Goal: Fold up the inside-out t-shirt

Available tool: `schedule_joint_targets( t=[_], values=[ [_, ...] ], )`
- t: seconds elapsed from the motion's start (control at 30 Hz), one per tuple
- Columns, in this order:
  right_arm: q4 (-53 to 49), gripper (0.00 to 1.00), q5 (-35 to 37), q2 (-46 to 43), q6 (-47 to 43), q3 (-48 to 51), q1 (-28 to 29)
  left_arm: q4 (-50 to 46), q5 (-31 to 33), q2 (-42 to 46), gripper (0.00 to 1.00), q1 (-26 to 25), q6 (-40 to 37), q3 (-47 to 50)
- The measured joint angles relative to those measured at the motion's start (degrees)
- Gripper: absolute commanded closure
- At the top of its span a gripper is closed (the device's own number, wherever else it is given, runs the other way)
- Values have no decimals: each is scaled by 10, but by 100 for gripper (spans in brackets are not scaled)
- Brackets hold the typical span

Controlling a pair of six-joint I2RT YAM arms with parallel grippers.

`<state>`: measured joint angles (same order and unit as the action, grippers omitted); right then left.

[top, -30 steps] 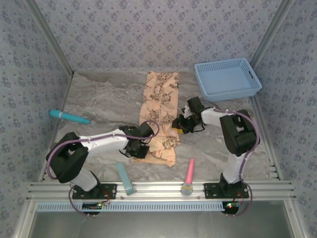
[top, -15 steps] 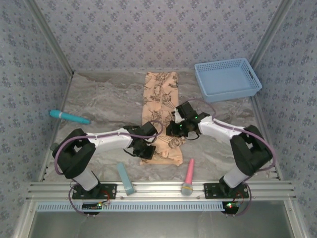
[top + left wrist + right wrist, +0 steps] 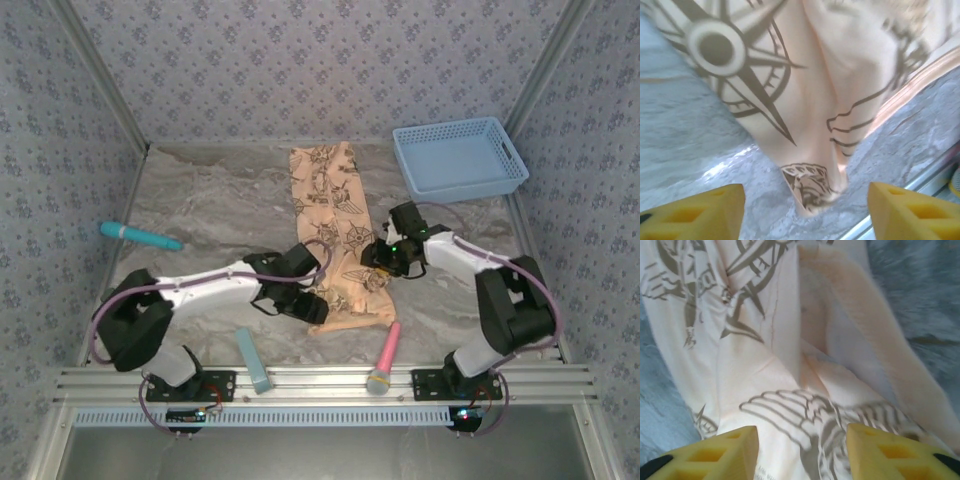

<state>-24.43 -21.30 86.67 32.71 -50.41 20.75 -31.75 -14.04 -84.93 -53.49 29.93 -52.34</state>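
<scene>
T-shirt (image 3: 335,225), 1: soft, light, limp cloth, likely to slump and slide, lay in a rumpled strip from the table's (image 3: 200,210) far middle to its near edge; best pinched at hem corners; left gripper (image 3: 312,308) and right gripper (image 3: 378,262) stood open, empty, over its near half.

A grey marbled worktop (image 3: 210,200) sits between walls (image 3: 320,60) papered in a small blue-grey flower pattern, with a metal rail (image 3: 320,380) along its near edge. An empty light-blue perforated basket (image 3: 470,185) stands at the far right corner, and a teal pen-like stick (image 3: 140,236) lies well apart by the left wall. At the front, a pale blue bar (image 3: 254,360) and a pink stick with a yellowish end (image 3: 383,355) both reach onto the rail.
</scene>
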Motion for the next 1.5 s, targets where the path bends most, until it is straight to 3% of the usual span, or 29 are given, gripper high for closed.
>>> schedule_joint_targets(
  t=[0.2,0.5,0.57,0.63,0.67,0.83,1.07,1.2,1.33,1.5],
  values=[
    [-91,34,28,-81,7,10,-14,15,9,18,29,2,32,2],
    [-98,38,-20,-81,44,128,0,81,-18,-27,31,-1,156,74],
    [-86,48,-25,-77,51,128,6,89,-19,-33,42,-2,174,74],
    [-72,69,-28,-74,57,128,11,99,-23,-42,66,-2,189,74],
    [-63,74,-30,-71,59,130,12,103,-25,-46,75,-2,194,74],
    [-40,100,-26,-78,70,146,12,122,-48,-59,100,-1,202,75],
    [-82,100,-14,-210,114,162,-4,123,-106,-17,100,-22,226,74],
    [-159,100,1,-324,177,150,17,61,-114,51,100,-52,261,54],
    [-251,100,19,-421,260,109,56,-13,-132,85,100,-115,308,15],
    [-310,100,38,-438,312,-1,72,-143,-126,85,100,-128,315,-102]
  ],
)
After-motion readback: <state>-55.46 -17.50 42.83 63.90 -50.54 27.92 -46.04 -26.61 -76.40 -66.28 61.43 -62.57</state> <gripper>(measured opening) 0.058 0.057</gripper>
